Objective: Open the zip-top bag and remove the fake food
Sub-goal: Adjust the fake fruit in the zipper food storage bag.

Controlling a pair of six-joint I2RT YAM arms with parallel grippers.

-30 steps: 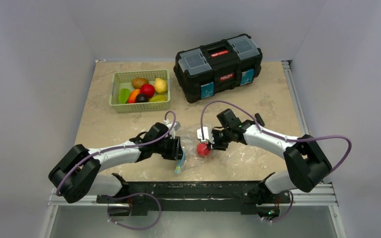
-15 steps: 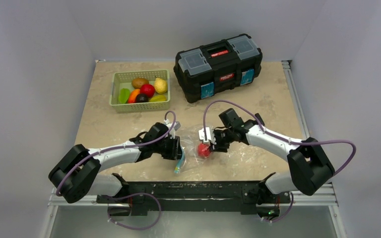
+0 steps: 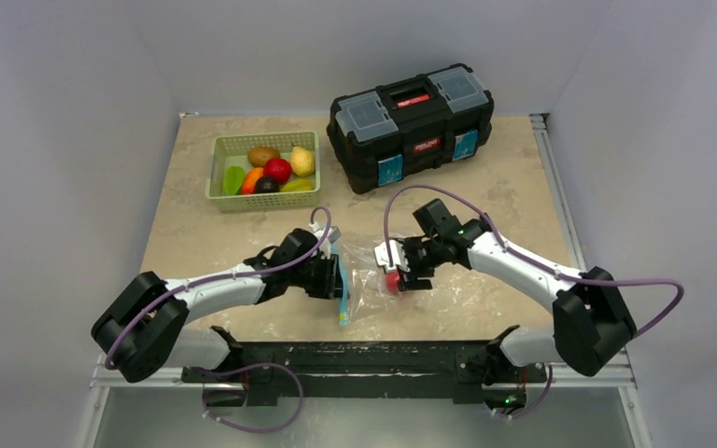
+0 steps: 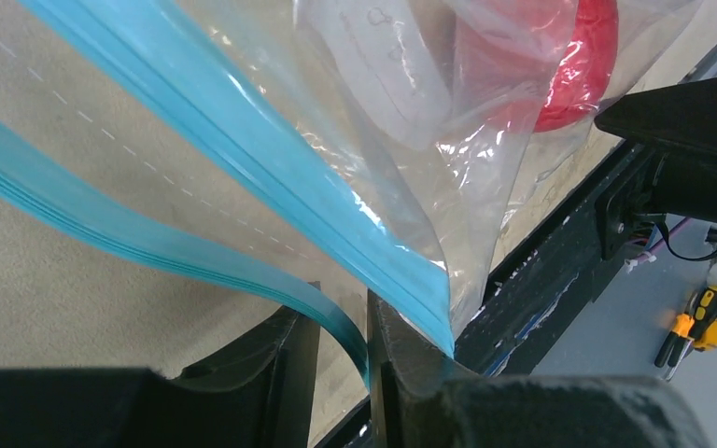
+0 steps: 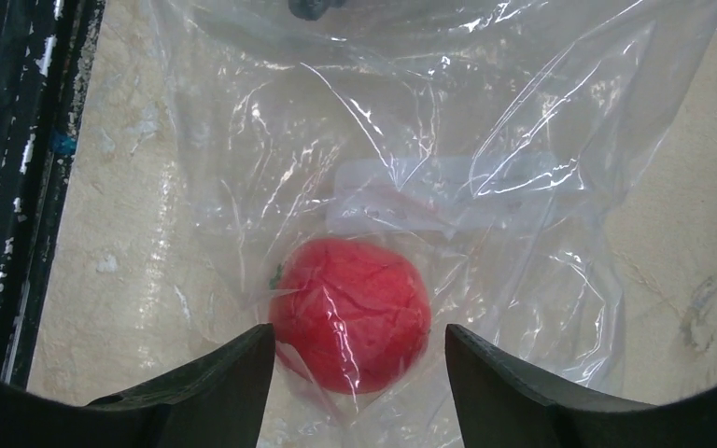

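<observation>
A black toolbox [image 3: 412, 127] with 2 blue latches sits at 12 o'clock on the table [image 3: 513, 191]. A green basket [image 3: 263, 202] stands at 11 o'clock, apart from it.

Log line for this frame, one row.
step: bag opening | left jaws: closing on zip strip | right jaws: open, either side of red fruit | red fruit: inside bag, not yet removed

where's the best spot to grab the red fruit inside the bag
Probably across the round middle of the red fruit, from straight above: it lies inside the bag, and the open right gripper straddles its widest part, so plastic gets pinched too.
</observation>
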